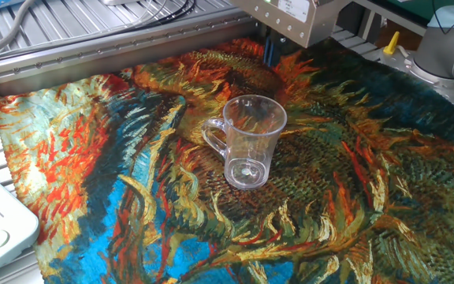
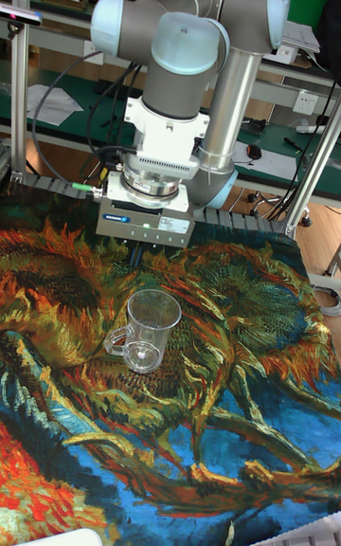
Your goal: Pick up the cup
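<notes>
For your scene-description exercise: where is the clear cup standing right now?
The cup stands upright near the middle of the sunflower-print cloth, handle toward the fixed view's left. The gripper hangs above and behind it, apart.

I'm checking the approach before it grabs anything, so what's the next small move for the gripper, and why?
Probably carry the gripper forward until it is above the cup, then descend. The cup stands upright and untouched on the painted cloth, handle to one side, while the gripper hangs behind it, nearer the cloth's far edge; its fingers are barely visible.
</notes>
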